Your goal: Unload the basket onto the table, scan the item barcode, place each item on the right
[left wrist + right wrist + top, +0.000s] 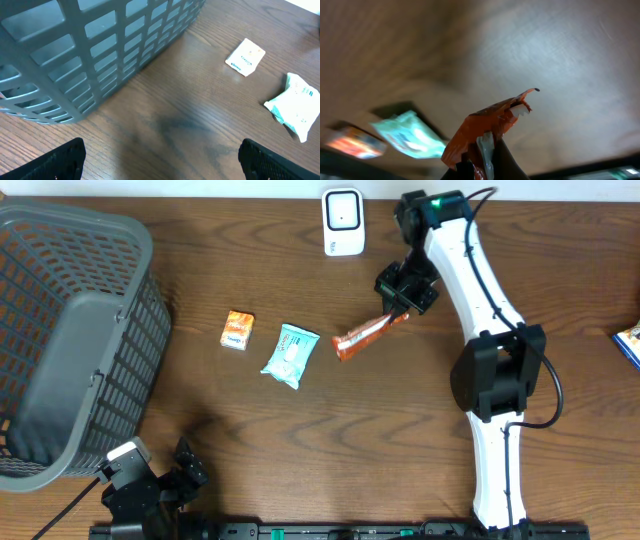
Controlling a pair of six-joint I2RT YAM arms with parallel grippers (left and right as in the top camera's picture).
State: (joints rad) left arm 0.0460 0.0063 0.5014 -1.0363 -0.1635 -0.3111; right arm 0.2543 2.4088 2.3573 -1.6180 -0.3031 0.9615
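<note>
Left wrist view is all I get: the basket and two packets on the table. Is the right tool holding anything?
Observer: Yes, the right tool is shut on one end of an orange bar.
Operator: Is the bar at the scanner?
Observer: No, the white scanner stands farther back; the bar is short of it, nearer the teal packet.
</note>
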